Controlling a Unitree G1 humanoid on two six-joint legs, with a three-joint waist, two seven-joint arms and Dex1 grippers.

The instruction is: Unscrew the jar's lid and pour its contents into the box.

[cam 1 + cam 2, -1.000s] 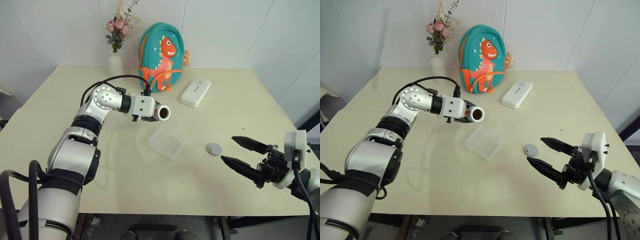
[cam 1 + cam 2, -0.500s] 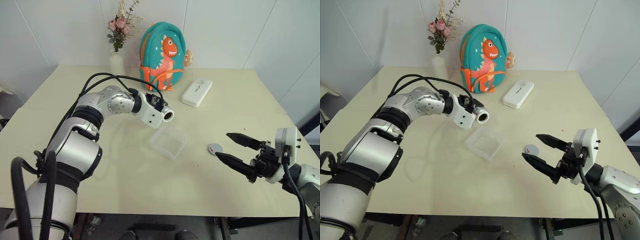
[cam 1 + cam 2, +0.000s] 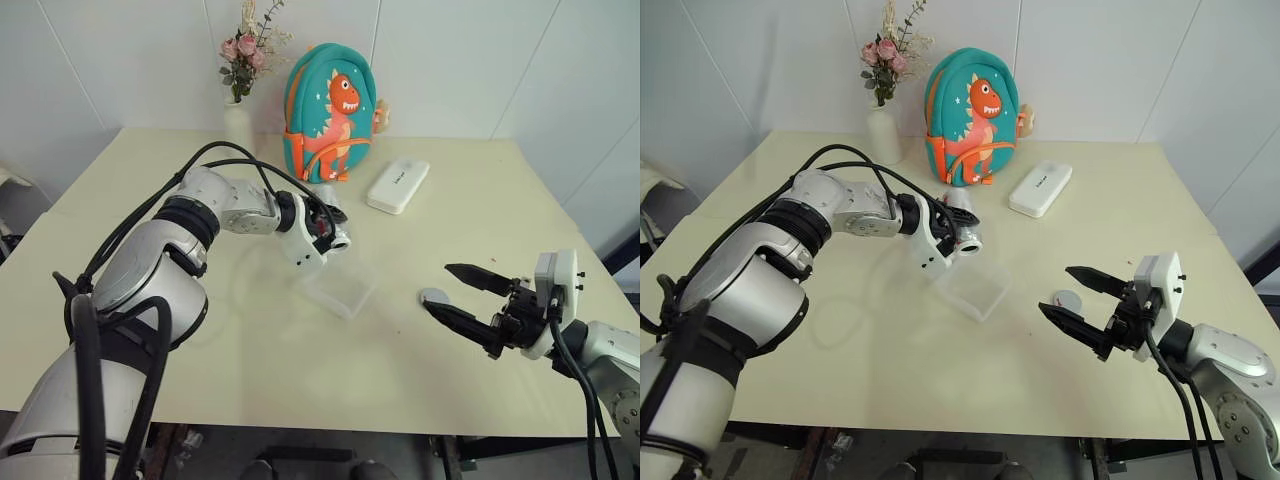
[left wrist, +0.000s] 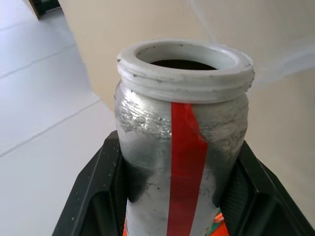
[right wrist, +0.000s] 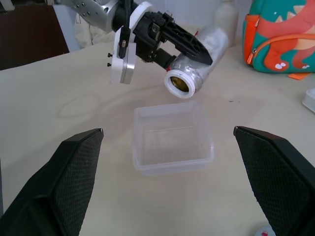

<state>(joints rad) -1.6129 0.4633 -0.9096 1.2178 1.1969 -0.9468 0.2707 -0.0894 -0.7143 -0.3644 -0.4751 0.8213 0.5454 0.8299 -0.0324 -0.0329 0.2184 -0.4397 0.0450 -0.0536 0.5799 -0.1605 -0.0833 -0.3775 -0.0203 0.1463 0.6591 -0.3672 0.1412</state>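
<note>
Pale tabletop (image 3: 250,340) nearest carries the right gripper (image 3: 462,296), fingers spread wide and empty, with the lid (image 3: 433,296) lying just beside its tips. Farther in sits the box (image 3: 338,287). Above its far edge the left gripper (image 5: 184,44) pinches the jar (image 5: 194,69), tilted, open mouth toward the box.

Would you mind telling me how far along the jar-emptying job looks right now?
Done: the lid is off and lies on the table. In hand: the left pincer holds the open jar tipped over the box, its brown contents inside. Left: the pour itself; the box looks empty. The right pincer is open.
</note>
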